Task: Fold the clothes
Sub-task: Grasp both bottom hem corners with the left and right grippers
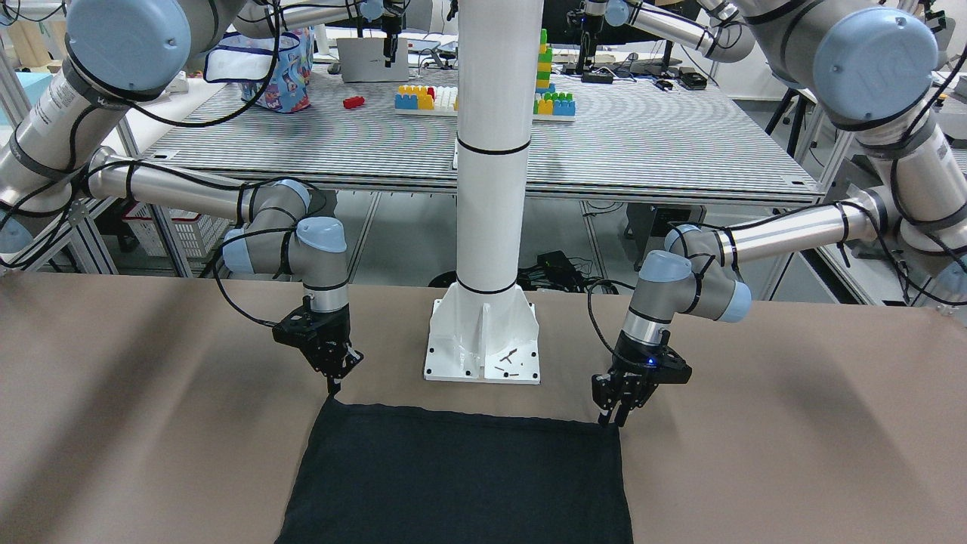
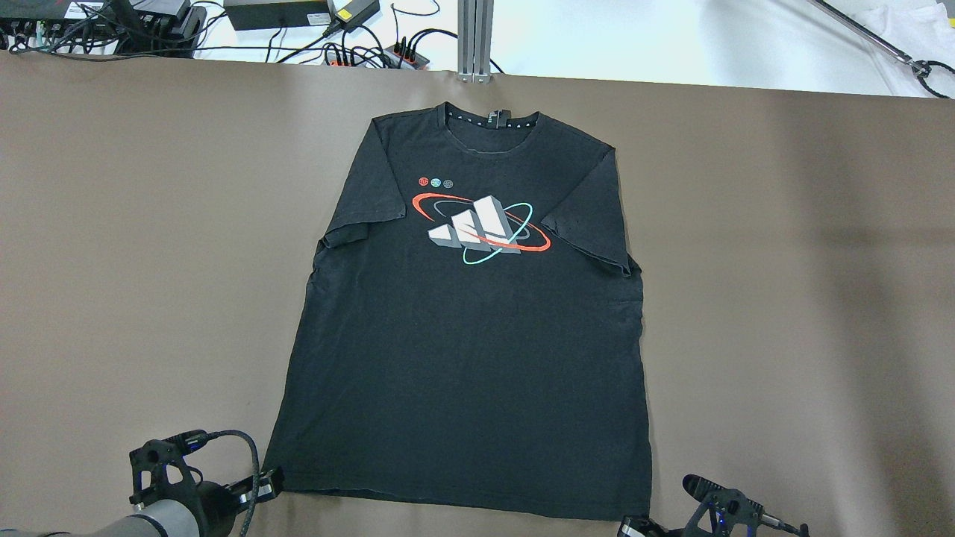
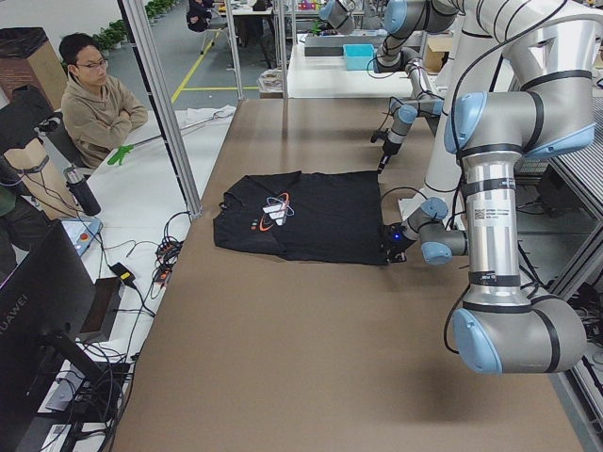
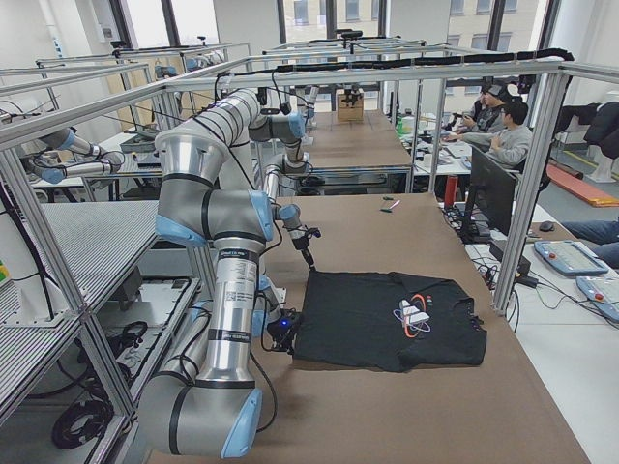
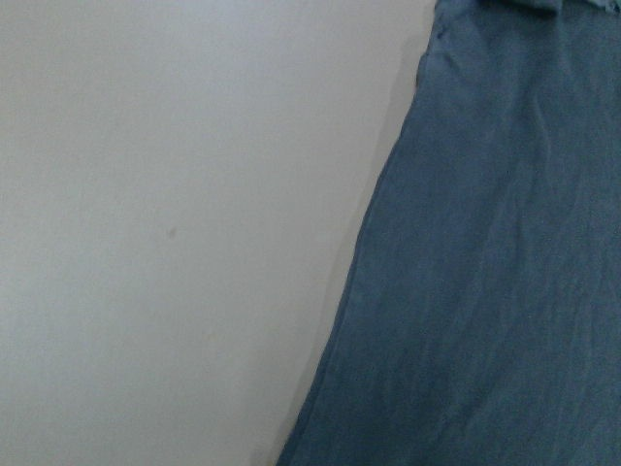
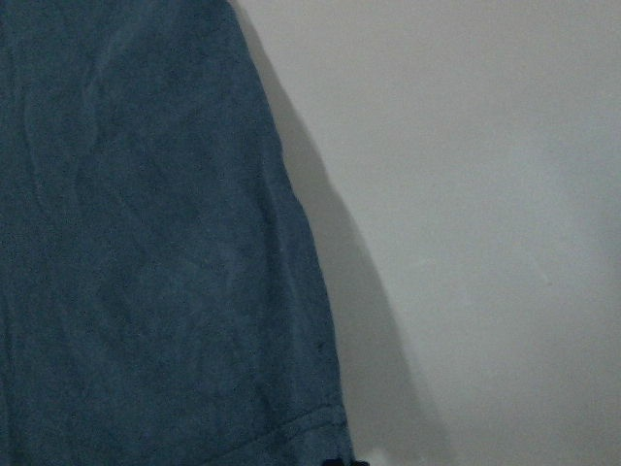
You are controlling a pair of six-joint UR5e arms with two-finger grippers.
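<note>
Flanking the column [image 1: 491, 189], left pincer [image 1: 613, 419] and right pincer [image 1: 333, 391] touch shirt [image 1: 453, 476] corners, grasp unclear.

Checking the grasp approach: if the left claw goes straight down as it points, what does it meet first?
Likely the hem corner of the flat black fabric T-shirt; the left claw hangs right at it, but might miss onto the brown table.

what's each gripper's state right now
left gripper: at a t-shirt hem corner, open or closed cannot be told
right gripper: jaws closed at the other corner, hold cannot be told
</note>
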